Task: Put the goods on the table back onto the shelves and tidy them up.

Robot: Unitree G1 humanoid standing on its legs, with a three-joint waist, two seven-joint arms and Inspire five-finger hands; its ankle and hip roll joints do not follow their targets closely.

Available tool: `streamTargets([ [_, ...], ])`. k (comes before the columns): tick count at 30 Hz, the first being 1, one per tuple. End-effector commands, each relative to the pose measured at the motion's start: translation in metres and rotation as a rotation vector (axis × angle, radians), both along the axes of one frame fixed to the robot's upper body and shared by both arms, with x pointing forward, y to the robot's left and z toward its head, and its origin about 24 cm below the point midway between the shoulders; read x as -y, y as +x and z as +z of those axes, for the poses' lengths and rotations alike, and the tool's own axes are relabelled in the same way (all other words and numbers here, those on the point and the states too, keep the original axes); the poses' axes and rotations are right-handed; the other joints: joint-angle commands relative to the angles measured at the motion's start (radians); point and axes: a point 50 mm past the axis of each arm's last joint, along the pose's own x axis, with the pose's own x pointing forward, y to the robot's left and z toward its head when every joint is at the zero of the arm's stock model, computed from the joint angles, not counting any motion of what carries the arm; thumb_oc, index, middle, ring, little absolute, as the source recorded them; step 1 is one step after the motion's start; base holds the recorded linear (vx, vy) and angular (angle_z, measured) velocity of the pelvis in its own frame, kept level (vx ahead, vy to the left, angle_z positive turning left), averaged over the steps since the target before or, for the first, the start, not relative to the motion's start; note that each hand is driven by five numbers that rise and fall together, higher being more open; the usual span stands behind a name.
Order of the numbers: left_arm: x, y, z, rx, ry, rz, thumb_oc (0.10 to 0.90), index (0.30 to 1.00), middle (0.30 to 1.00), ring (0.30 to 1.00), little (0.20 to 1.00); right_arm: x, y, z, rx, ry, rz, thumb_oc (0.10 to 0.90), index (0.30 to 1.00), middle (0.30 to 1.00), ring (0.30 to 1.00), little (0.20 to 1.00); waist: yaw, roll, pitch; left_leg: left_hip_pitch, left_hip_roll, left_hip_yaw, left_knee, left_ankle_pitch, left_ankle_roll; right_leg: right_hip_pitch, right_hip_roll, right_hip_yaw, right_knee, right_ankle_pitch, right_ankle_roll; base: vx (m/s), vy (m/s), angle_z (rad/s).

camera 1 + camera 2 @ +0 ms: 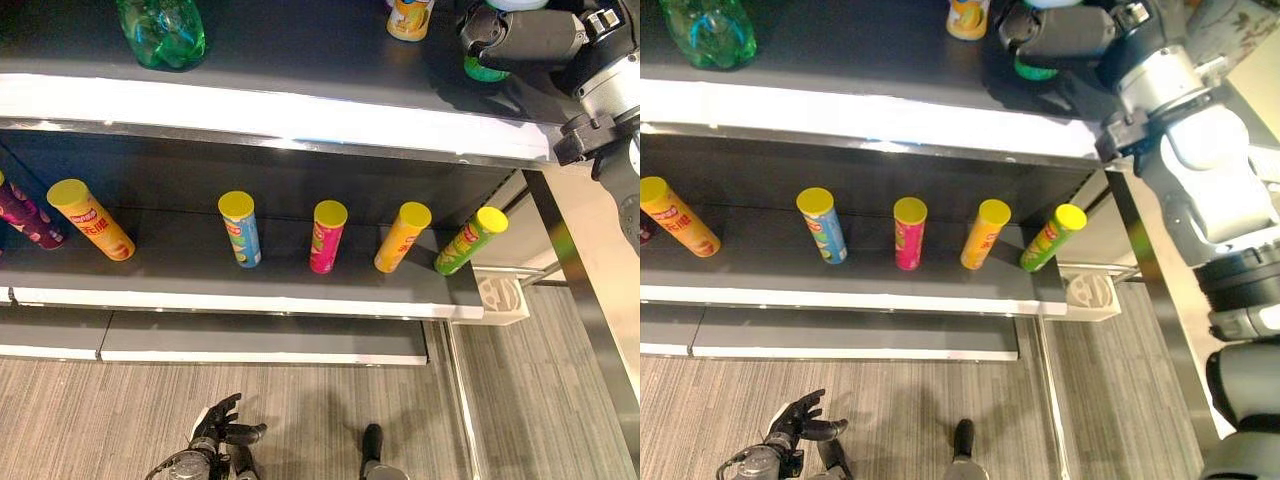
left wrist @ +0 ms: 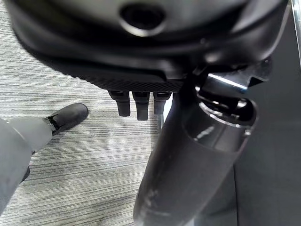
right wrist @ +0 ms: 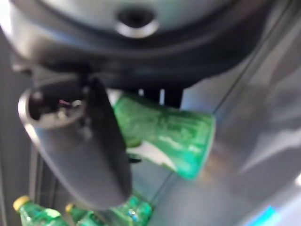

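Observation:
My right hand (image 1: 520, 40) reaches onto the dark top shelf (image 1: 300, 55) at the far right, shut on a green bottle (image 3: 164, 134). The bottle's green base (image 1: 482, 72) shows under the hand. In the right wrist view the thumb (image 3: 80, 146) and fingers wrap the bottle, and more green bottles (image 3: 35, 214) stand beyond. My left hand (image 1: 215, 430) hangs low over the floor, open and holding nothing; its thumb (image 2: 197, 155) and fingers (image 2: 137, 104) hang relaxed in the left wrist view.
Green bottles (image 1: 162, 30) stand at the top shelf's left and a yellow bottle (image 1: 410, 18) beside my right hand. Several chip cans line the middle shelf: orange (image 1: 92, 220), blue (image 1: 240, 228), pink (image 1: 327, 236), orange (image 1: 402, 237), green (image 1: 470, 240). A steel post (image 1: 585, 280) bounds the right end.

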Motion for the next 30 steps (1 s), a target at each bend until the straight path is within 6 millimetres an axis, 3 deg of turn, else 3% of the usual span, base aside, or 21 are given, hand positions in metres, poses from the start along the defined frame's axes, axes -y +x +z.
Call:
streamTargets([
  [1, -0.016, 0.032, 0.019, 0.102, 0.071, -0.025, 0.8, 0.9, 0.9, 0.9, 0.9, -0.005, -0.049, 0.077, 0.342, 0.11, 0.135, 0.4, 0.3, 0.3, 0.3, 0.3, 0.035, -0.047, 0.019, 0.132, 0.021, 0.016, 0.008, -0.119, -0.067, -0.039, -0.072, 0.002, 0.069, 0.01, 0.067, 0.0, 0.0, 0.0],
  [6, -0.019, 0.033, 0.021, 0.103, 0.081, -0.024, 0.8, 0.9, 0.9, 0.9, 0.9, -0.018, -0.046, 0.068, 0.302, 0.014, 0.147, 0.4, 0.3, 0.3, 0.3, 0.3, 0.033, -0.044, 0.022, 0.131, 0.026, 0.024, 0.01, -0.117, -0.073, -0.042, -0.071, -0.004, 0.072, 0.002, 0.067, 0.0, -0.013, 0.0],
  [12, -0.02, 0.029, 0.019, 0.077, 0.096, -0.055, 0.8, 0.9, 0.9, 0.9, 0.9, -0.033, -0.038, 0.053, 0.247, -0.107, 0.139, 0.4, 0.3, 0.3, 0.3, 0.3, 0.037, -0.011, 0.013, 0.149, 0.029, 0.028, 0.011, -0.117, -0.077, -0.018, -0.065, -0.012, 0.075, -0.016, 0.067, 0.01, -0.037, 0.0],
  [19, -0.012, 0.042, 0.023, 0.1, 0.106, -0.128, 0.8, 0.9, 0.9, 0.9, 0.9, -0.067, -0.02, 0.042, 0.215, -0.383, 0.063, 0.4, 0.3, 0.3, 0.3, 0.3, 0.043, 0.048, -0.025, 0.183, 0.021, 0.023, 0.006, -0.122, -0.078, 0.024, -0.063, -0.021, 0.064, -0.031, 0.067, 0.02, -0.059, -0.01],
  [26, 0.011, 0.056, 0.025, 0.134, 0.068, -0.198, 0.8, 0.9, 0.9, 0.9, 0.9, -0.095, 0.012, 0.037, 0.129, -0.399, 0.07, 0.4, 0.3, 0.3, 0.3, 0.3, 0.044, 0.102, -0.065, 0.202, 0.016, 0.011, 0.003, -0.123, -0.078, 0.061, -0.064, -0.028, 0.055, -0.04, 0.065, 0.03, -0.042, 0.04],
  [30, 0.017, 0.06, 0.026, 0.145, 0.056, -0.217, 0.8, 0.9, 0.9, 0.9, 0.9, -0.1, 0.019, 0.036, 0.105, -0.352, 0.082, 0.4, 0.3, 0.3, 0.3, 0.3, 0.039, 0.112, -0.075, 0.202, 0.014, 0.008, 0.003, -0.123, -0.076, 0.067, -0.064, -0.028, 0.055, -0.042, 0.062, 0.01, -0.011, 0.11],
])
